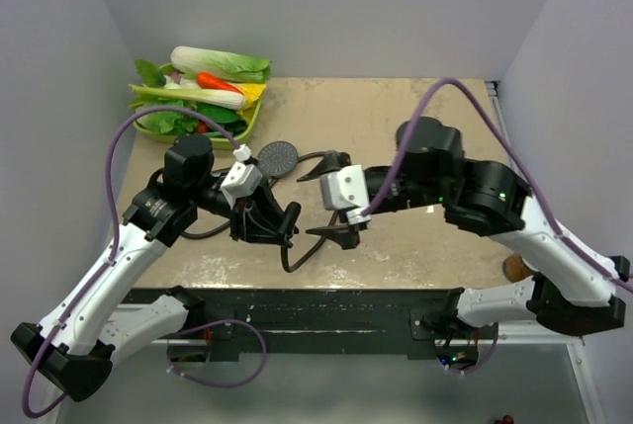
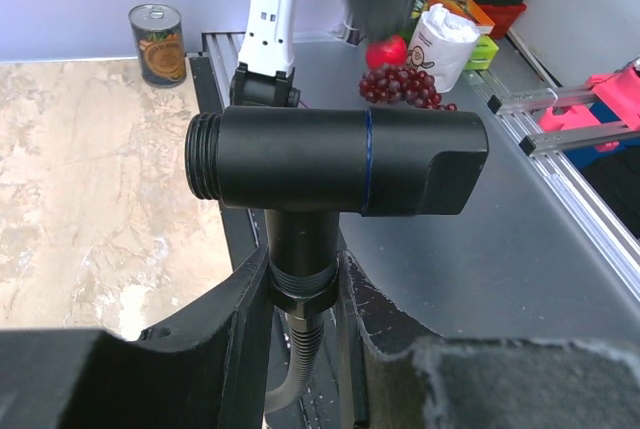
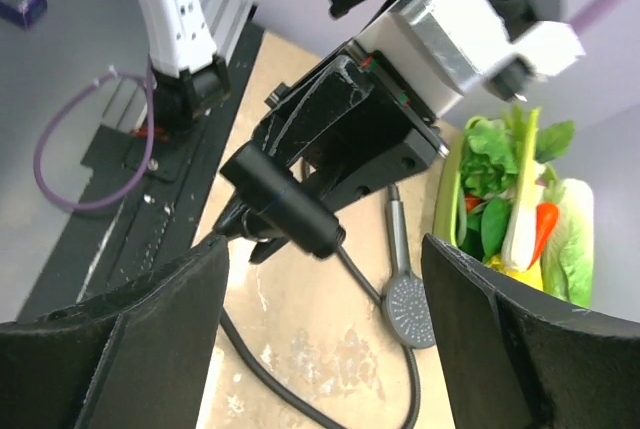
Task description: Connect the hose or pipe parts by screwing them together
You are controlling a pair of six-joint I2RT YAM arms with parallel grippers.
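The black T-shaped fitting (image 2: 330, 164) sits crosswise above the left gripper (image 2: 300, 287), which is clenched on the fitting's lower stem, just above the nut where the hose (image 2: 297, 364) hangs down. One end of the fitting shows bare thread. The hose loops across the table (image 1: 415, 236) near its front edge. The shower head (image 1: 279, 156) lies face up on the table just beyond the left gripper, apart from the fitting. The right gripper (image 1: 315, 203) faces the fitting with its jaws spread wide, grasping nothing. A tray of vegetables (image 1: 198, 98) occupies the far left corner.
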